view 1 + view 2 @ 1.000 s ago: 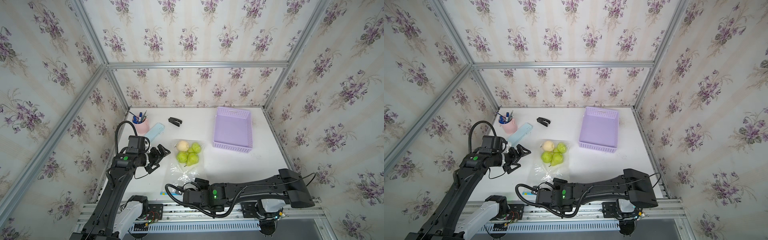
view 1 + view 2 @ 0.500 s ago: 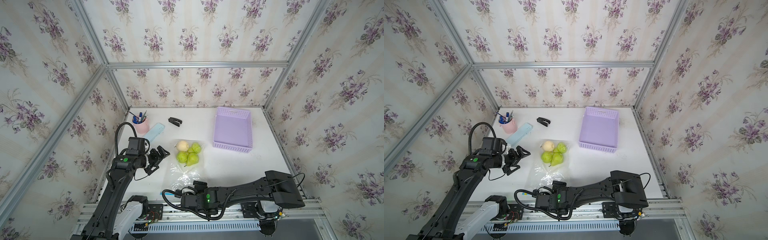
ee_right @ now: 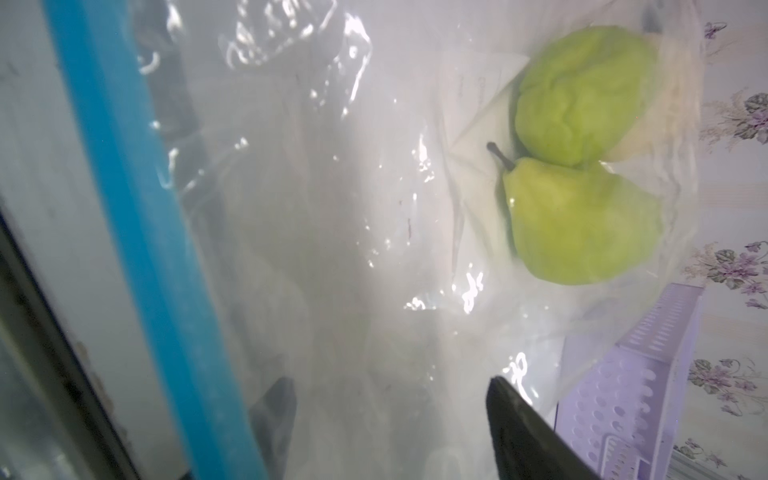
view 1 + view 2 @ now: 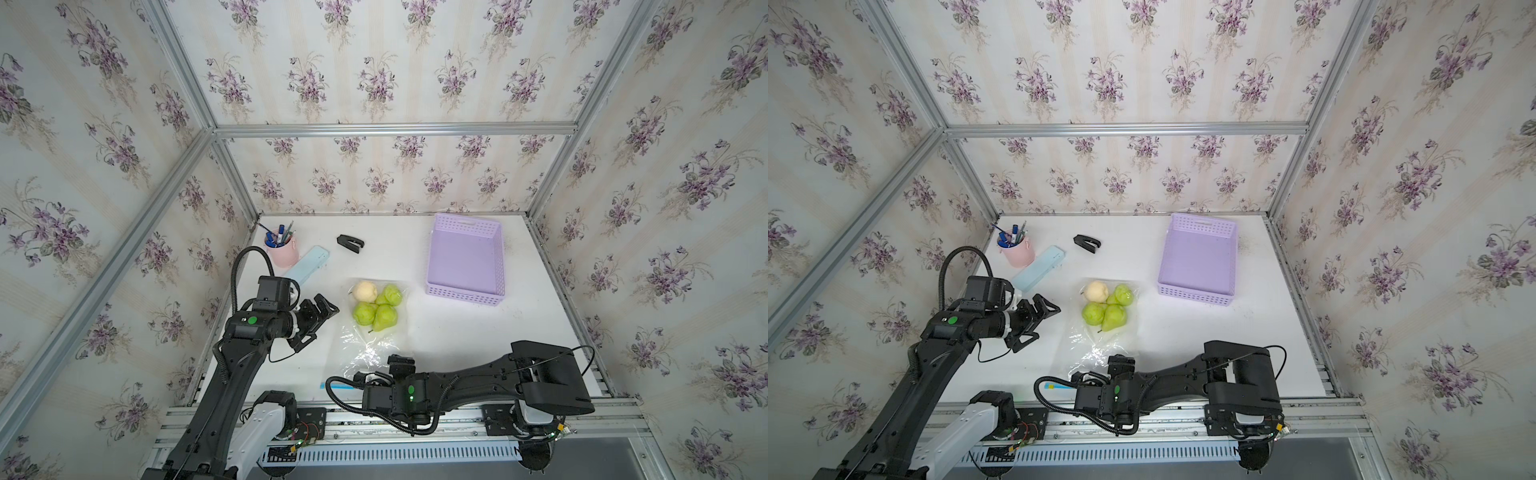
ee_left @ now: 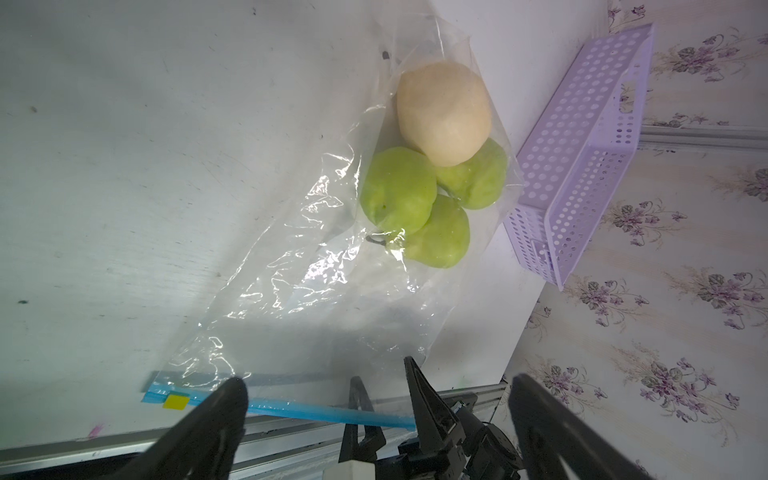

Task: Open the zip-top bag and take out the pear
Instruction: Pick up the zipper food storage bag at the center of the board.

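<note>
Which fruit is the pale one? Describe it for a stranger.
Find the purple basket. Beside it lies the clear zip-top bag, four fruits bunched at its far end. The pale fruit is the only cream one; the other fruits are green.

Floral-paper walls (image 4: 374,83) w/ alu frame (image 4: 390,129) — white tabletop (image 4: 399,253).

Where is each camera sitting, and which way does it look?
Both top views: high over the robot, looking down at the table; left arm, right arm show.
Left wrist: on the left arm, looking past its fingers over the zip-top bag toward the purple basket.
Right wrist: on the right arm, close over the bag's blue zip strip; a finger shows.
Shared: both wrist views see green pears.
</note>
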You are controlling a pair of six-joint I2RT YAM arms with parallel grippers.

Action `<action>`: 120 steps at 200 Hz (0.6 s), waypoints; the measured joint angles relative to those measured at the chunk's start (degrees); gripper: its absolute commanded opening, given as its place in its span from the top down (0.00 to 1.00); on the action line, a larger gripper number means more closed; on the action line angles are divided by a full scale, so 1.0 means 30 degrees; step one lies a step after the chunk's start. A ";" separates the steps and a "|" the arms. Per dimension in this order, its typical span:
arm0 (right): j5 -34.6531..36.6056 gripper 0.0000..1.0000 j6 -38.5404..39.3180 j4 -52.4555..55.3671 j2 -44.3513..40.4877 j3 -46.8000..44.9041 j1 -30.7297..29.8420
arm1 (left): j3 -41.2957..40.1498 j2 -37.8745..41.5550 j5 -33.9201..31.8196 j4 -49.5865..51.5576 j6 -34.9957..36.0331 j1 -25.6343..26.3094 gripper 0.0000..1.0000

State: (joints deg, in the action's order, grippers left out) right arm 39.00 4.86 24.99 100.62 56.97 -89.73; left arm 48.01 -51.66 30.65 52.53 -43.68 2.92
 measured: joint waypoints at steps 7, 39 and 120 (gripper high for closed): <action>0.0051 0.51 0.0197 -0.0153 0.0000 0.0066 0.0036 | 0.0080 0.0015 -0.0029 0.0058 0.0080 -0.0015 0.00; -0.0226 0.78 0.1202 -0.0284 -0.0372 0.0495 0.0124 | 0.1005 -0.0022 -0.0095 0.0532 0.0328 -0.0182 0.00; -0.5340 1.00 0.1763 0.3512 -0.4138 0.4583 0.3184 | 0.7796 -0.1290 0.0168 0.1945 0.0568 -0.1042 0.00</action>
State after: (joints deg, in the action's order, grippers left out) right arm 22.98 10.15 35.53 88.20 70.72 -80.18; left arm 71.40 -55.53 31.16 58.37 -41.98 -0.21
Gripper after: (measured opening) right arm 0.060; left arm 0.998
